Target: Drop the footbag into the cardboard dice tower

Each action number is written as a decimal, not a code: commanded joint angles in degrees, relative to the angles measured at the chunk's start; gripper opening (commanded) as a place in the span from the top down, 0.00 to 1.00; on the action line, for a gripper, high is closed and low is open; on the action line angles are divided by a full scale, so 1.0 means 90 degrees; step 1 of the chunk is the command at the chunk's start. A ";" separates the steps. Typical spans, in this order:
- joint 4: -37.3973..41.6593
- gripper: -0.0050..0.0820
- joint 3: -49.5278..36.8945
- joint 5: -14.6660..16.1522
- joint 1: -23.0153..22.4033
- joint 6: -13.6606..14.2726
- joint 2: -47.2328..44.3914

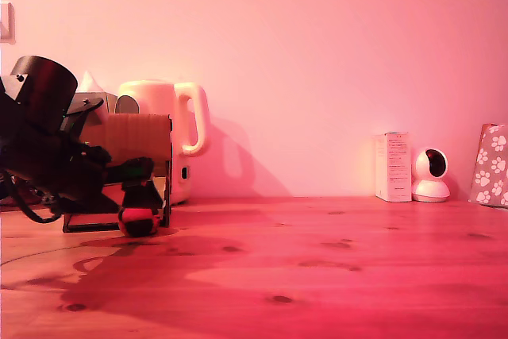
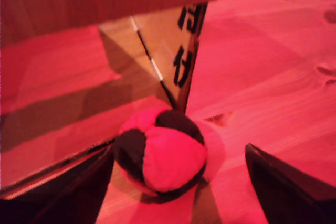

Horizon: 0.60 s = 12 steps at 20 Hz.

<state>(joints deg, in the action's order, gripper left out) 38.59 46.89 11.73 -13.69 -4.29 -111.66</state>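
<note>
The footbag (image 2: 160,153), a small ball of red and black panels, lies on the wooden table right at the front corner of the cardboard dice tower (image 2: 157,61). My gripper (image 2: 178,153) is open, one dark finger (image 2: 79,187) on each side of the ball; the other finger (image 2: 283,182) stands well clear of it. In the exterior view the footbag (image 1: 138,221) sits on the table at the left, under my gripper (image 1: 141,196), in front of the brown tower (image 1: 131,139). The arm hides much of the tower's lower opening.
A white kettle (image 1: 171,129) stands just behind the tower. At the back on the exterior view's right are a white carton (image 1: 393,166), a small white camera (image 1: 431,176) and a paw-print box (image 1: 492,164). A cable (image 1: 32,208) loops beside the arm.
</note>
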 commanded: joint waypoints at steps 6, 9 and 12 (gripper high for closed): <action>0.0000 0.17 0.0359 0.0136 0.0036 0.0095 -0.0568; 0.0000 0.49 0.0384 0.0075 0.0095 0.0228 -0.0571; -0.0073 0.70 0.0386 -0.0143 0.0102 0.0321 -0.0571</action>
<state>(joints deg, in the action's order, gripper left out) 37.95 50.04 10.76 -12.86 -2.17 -114.93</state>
